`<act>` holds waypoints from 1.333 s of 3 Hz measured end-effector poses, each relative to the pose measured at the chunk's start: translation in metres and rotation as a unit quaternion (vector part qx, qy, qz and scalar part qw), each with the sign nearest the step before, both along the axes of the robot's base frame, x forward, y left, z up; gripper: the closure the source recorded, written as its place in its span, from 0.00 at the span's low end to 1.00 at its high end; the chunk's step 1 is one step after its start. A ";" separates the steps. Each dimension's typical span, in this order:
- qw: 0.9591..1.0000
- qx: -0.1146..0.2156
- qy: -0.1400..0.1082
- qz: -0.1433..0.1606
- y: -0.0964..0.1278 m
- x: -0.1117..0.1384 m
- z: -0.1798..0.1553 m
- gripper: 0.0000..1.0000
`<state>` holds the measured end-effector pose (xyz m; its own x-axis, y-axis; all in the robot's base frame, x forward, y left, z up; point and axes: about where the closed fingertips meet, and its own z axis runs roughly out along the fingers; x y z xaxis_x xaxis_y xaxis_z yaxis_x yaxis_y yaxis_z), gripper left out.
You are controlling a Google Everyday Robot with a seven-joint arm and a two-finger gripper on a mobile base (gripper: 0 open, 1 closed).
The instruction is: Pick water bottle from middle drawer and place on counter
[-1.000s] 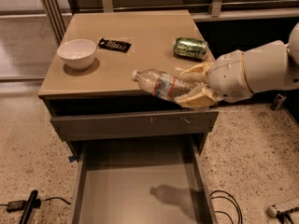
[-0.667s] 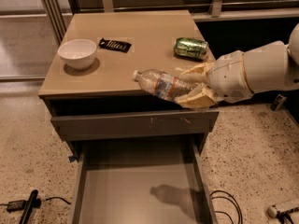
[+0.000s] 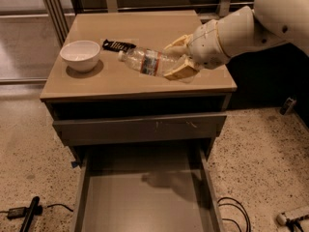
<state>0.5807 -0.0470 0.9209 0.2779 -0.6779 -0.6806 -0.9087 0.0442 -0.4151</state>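
gripper: right of centre in the upper half of the frame, on a white arm coming in from the upper right; its two tan fingers are clamped on the bottle's lower body, one above and one below.
water bottle: clear and ribbed, held tilted over the counter, pale cap toward the upper left; whether it touches the top cannot be told.
label: a red-and-white band around the bottle's middle; no writing on it can be read.
counter: glossy tan top, with a white bowl at its left and a small black packet just beside the cap.
middle drawer: pulled open at the bottom of the frame, its plain grey floor showing.
change: a second ago bottle and gripper hung at the counter's front right edge; now they are over its middle.
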 end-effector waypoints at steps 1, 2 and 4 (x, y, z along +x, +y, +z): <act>1.000 -0.007 0.002 0.016 0.018 0.038 -0.004 1.00; 0.999 -0.018 0.017 0.021 0.037 0.077 -0.022 1.00; 0.998 -0.012 0.031 -0.051 0.047 0.126 -0.051 1.00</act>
